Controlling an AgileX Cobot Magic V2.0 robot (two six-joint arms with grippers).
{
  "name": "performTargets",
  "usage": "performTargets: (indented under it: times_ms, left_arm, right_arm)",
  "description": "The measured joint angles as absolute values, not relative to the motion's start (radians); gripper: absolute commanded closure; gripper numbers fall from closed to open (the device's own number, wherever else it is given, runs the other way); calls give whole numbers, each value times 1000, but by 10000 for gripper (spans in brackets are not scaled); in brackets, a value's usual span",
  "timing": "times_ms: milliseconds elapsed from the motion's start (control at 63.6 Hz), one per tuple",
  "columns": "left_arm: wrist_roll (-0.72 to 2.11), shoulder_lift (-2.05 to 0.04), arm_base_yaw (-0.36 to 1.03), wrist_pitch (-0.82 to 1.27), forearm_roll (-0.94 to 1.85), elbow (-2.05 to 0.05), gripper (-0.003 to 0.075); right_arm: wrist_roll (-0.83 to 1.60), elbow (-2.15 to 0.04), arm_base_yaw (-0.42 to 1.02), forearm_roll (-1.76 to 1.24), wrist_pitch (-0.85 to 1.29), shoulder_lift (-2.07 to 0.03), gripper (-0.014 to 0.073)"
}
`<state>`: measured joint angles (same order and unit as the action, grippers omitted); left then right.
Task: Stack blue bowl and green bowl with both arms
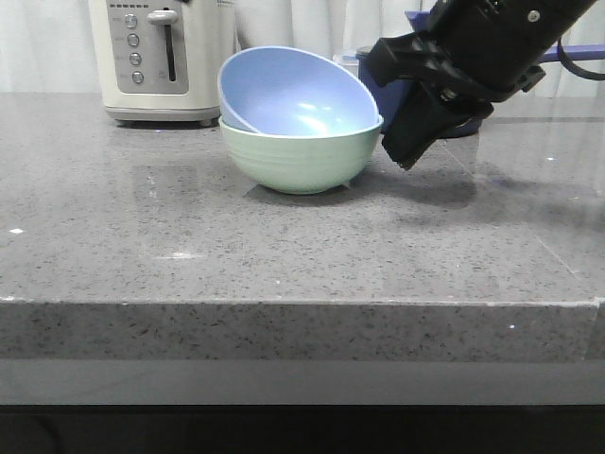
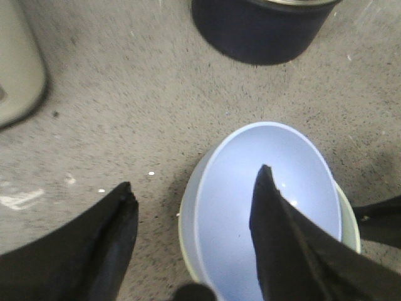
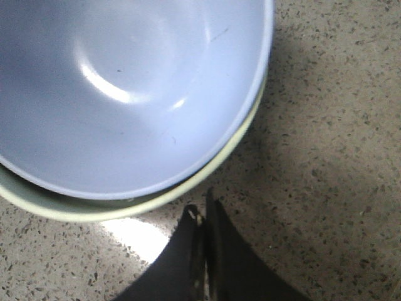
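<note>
A: Front view? The blue bowl [image 1: 301, 93] sits tilted inside the green bowl [image 1: 301, 159] at upper centre; the right gripper [image 1: 416, 142] is just right of them.

B: Left wrist: left gripper [image 2: 194, 207] spread wide, empty, one finger over the bowl. Right wrist: fingers [image 3: 202, 251] pressed together, empty, bowls above.

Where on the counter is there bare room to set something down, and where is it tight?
Bare: the wide front strip of the counter before the green bowl, and the near-left area below the toaster. Crowded: the back, where the tilted blue bowl, the dark pot and the right end effector bunch together.
</note>
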<state>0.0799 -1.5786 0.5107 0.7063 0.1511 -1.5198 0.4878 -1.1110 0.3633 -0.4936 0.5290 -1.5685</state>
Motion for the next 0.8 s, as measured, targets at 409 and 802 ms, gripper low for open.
performTargets:
  times_ms: [409, 802]
  left_arm:
    - [16, -1232, 454, 814, 36, -1328, 321]
    - [0, -854, 436, 888, -5, -1005, 321]
  right_arm:
    - [488, -1111, 363, -494, 529, -1568, 658]
    - [488, -1111, 363, -494, 529, -1568, 658]
